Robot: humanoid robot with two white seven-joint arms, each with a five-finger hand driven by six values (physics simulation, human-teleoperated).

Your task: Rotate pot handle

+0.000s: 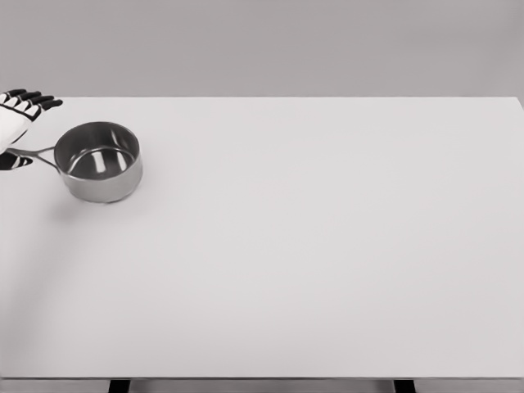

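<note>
A steel pot [100, 162] is seen standing upright at the far left of a wide white bench [311, 246], its handle [33, 153] pointing left toward the picture's edge. The left robot hand [18, 123] is shown at that edge, its black-tipped fingers [37, 100] extended above the handle and a dark thumb tip visible just below it. The handle's outer end appears to be bracketed between fingers and thumb, though whether a firm grip has been closed on it cannot be told from this view, since much of the hand is cut off by the frame. The right arm is not seen.

The step in hand is judged to be the taking and swinging of the handle. It would be done well if the grasp were settled near the handle's end, where the most leverage is given, and if the pot were pivoted about its own base rather than dragged across the bench. The base should be kept flat throughout, as a lifted handle could tip the empty vessel. Ample bare surface is offered to the right and front for the sweep.
</note>
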